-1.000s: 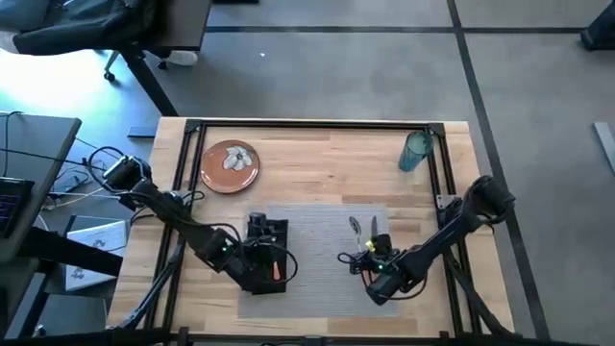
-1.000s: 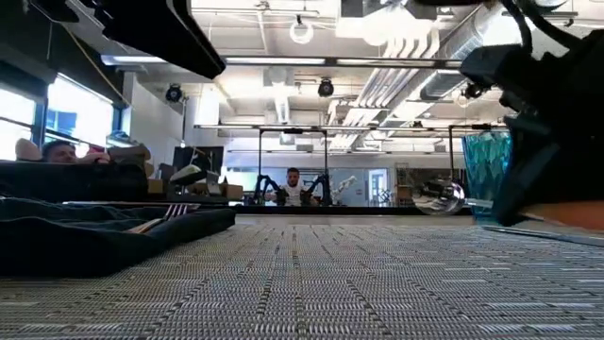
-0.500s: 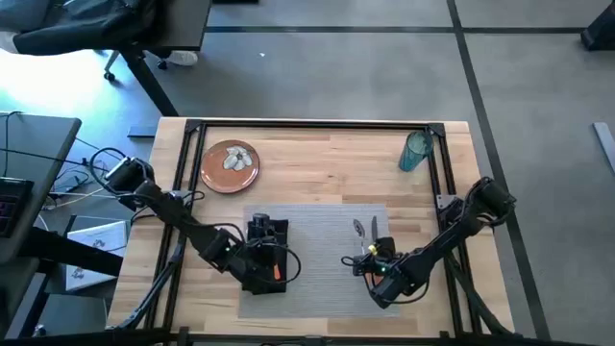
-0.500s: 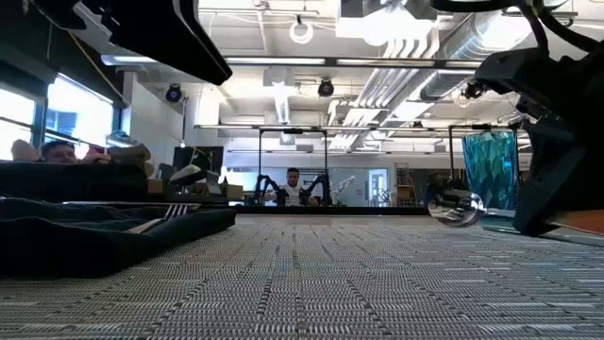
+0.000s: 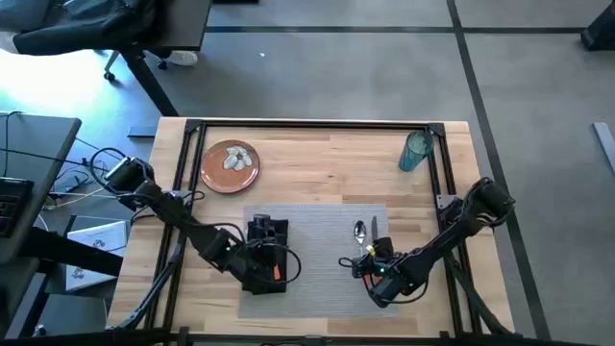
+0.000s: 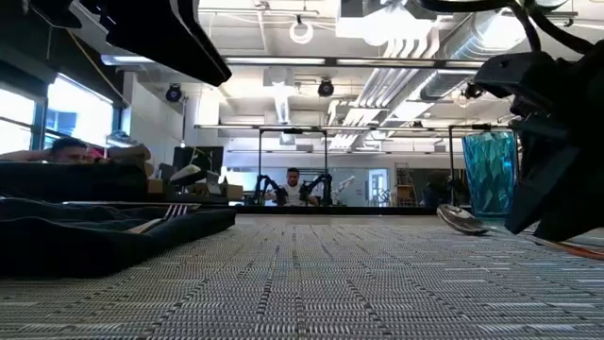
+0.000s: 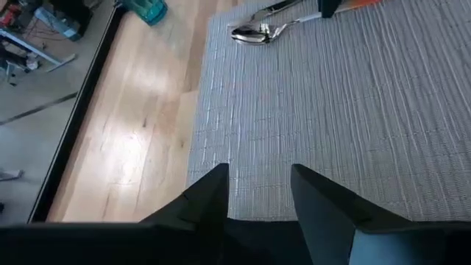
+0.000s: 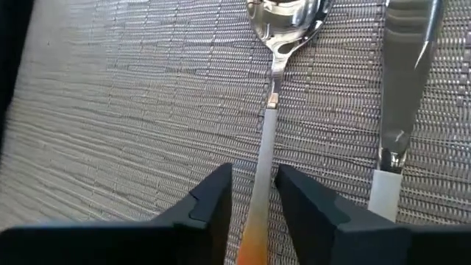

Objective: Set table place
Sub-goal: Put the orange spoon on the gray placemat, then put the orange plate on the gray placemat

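Item: spoon (image 8: 283, 22). Half a second ago we saw it held clear of the placemat (image 5: 317, 288); now it lies flat, lower right of centre in the high view, beside the knife (image 8: 401, 88). We judge the spoon nearly placed.

Right gripper (image 8: 254, 195): fingers open about the spoon's handle, spoon let go.

Left gripper (image 7: 257, 195): fingers apart, empty, over the napkin (image 5: 266, 252).

Outstanding: plate (image 5: 229, 166), upper left; tumbler (image 5: 415, 151), upper right.

Only the right wrist view shows the release; only the high view shows plate placement.
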You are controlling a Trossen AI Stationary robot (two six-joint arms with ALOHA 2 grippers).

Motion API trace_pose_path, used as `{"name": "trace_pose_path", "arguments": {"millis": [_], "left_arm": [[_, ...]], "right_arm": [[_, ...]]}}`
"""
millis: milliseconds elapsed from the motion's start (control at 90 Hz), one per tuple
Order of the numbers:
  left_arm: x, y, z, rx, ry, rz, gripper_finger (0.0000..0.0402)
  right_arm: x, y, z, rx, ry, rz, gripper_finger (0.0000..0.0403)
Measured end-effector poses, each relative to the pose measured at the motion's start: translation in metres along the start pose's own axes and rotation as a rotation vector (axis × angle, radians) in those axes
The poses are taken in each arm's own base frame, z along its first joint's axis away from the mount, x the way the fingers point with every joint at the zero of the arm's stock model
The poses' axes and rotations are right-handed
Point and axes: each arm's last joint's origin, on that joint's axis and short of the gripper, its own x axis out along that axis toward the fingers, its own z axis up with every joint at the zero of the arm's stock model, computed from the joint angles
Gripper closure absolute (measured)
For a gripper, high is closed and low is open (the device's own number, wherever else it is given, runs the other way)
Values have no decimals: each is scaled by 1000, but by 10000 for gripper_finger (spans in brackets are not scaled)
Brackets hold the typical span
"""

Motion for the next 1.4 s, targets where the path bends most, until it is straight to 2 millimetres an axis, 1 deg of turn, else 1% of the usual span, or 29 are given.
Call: {"name": "trace_pose_path", "arguments": {"millis": [156, 311, 433, 533, 633, 689, 744, 833, 911, 1089, 1222, 1300, 1400], "left_arm": [[0, 0, 0, 1, 2, 0, 269], [0, -1, 0, -31, 9, -29, 269], [-1, 2, -1, -39, 20, -31, 269], [-7, 11, -5, -59, 67, -51, 268], [-15, 31, -10, -153, 169, -110, 266], [-18, 47, -15, -219, 243, -88, 261], [-20, 63, -24, -248, 330, -30, 254], [-21, 85, -41, -251, 477, 73, 237], [-18, 99, -58, -245, 555, 124, 221], [-3, 121, -101, -261, 644, 174, 205], [16, 128, -127, -258, 665, 143, 204], [26, 133, -130, -287, 689, 74, 204], [36, 138, -133, -310, 704, 81, 204]], "right_arm": [[-11, 0, 5, -69, 73, -25, 289], [-33, 5, 14, -210, 192, 21, 289], [-49, 11, 28, -269, 210, 92, 289], [-57, 16, 41, -358, 196, 143, 289], [-58, 21, 55, -453, 168, 177, 289], [-57, 24, 62, -515, 138, 181, 289], [-53, 26, 68, -577, 120, 175, 287], [-46, 27, 79, -665, 96, 140, 279], [-40, 27, 89, -728, 81, 96, 264], [-31, 23, 106, -873, -34, -1, 222], [-15, 6, 110, -938, -90, -75, 203], [-5, -5, 108, -934, -100, -80, 199], [6, -17, 103, -914, -105, -42, 199]]}}
